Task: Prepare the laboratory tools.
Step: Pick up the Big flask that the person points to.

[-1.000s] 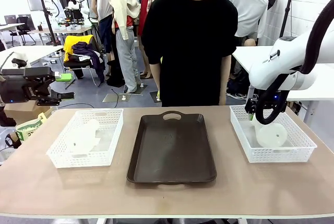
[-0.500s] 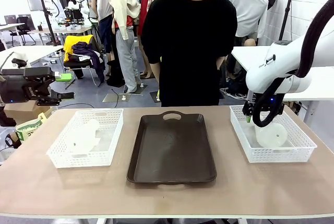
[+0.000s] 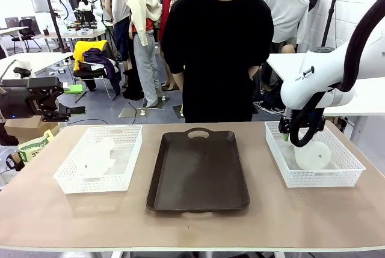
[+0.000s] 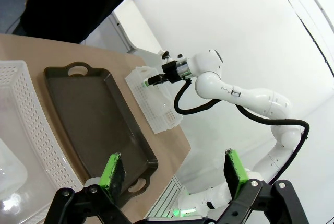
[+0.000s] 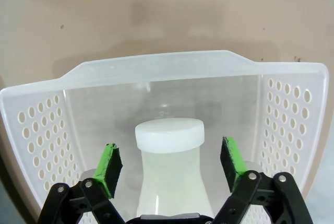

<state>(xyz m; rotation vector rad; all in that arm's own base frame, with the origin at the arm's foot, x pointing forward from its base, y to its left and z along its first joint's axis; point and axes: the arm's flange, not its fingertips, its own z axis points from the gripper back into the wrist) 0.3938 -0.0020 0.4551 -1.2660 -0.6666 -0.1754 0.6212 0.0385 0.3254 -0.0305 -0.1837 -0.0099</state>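
While the right gripper [image 5: 171, 164] is hanging open astride the flask [image 5: 169, 187] — its smooth neck is likely inviting slippage.

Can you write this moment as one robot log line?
right gripper: open, either side of flask neck, not touching, in right basket | left gripper: open, holding nothing | other flask: in left basket
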